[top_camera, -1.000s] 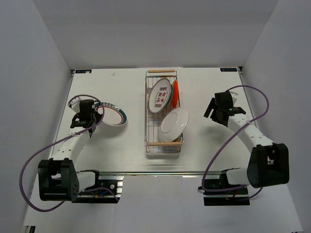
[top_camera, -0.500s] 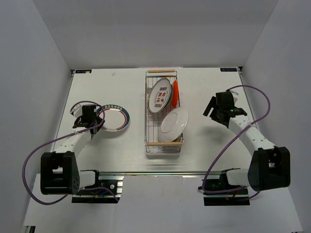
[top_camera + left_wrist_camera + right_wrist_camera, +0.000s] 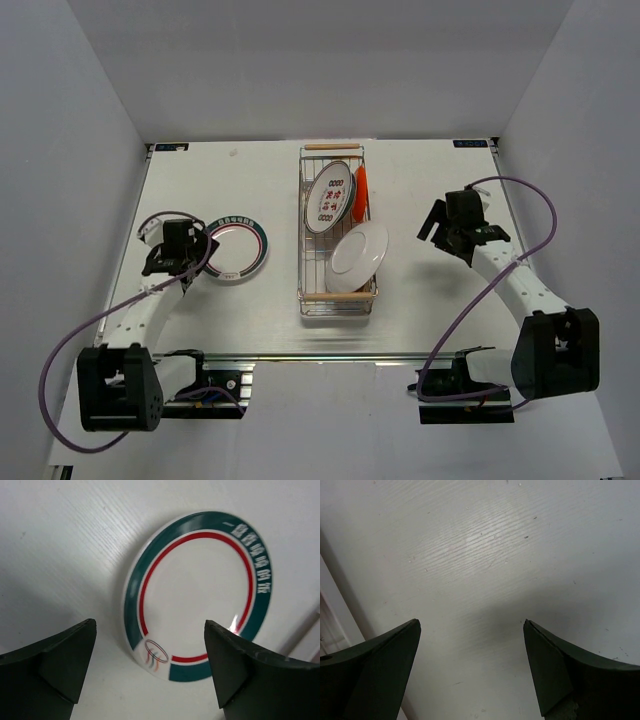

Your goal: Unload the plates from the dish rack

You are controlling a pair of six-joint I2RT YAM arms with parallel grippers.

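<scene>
A white plate with a teal rim and a red ring (image 3: 236, 250) (image 3: 197, 592) lies flat on the table at the left. My left gripper (image 3: 183, 252) (image 3: 150, 650) hovers open just at its left edge, nothing between the fingers. The silver wire dish rack (image 3: 310, 285) stands in the middle, with a wooden bar handle at each end. In it lean a white plate with red marks (image 3: 329, 196), an orange-red plate (image 3: 360, 192) behind it, and a plain white plate (image 3: 359, 251) nearer the front. My right gripper (image 3: 438, 228) (image 3: 470, 645) is open over bare table, right of the rack.
White walls close in the table on the left, right and back. The arm bases and a metal rail (image 3: 320, 355) run along the near edge. A purple cable (image 3: 530, 200) loops off each arm.
The left gripper has set the teal-rimmed plate flat on the table, opened, and drawn back slightly toward the near edge. The right arm has barely moved.
</scene>
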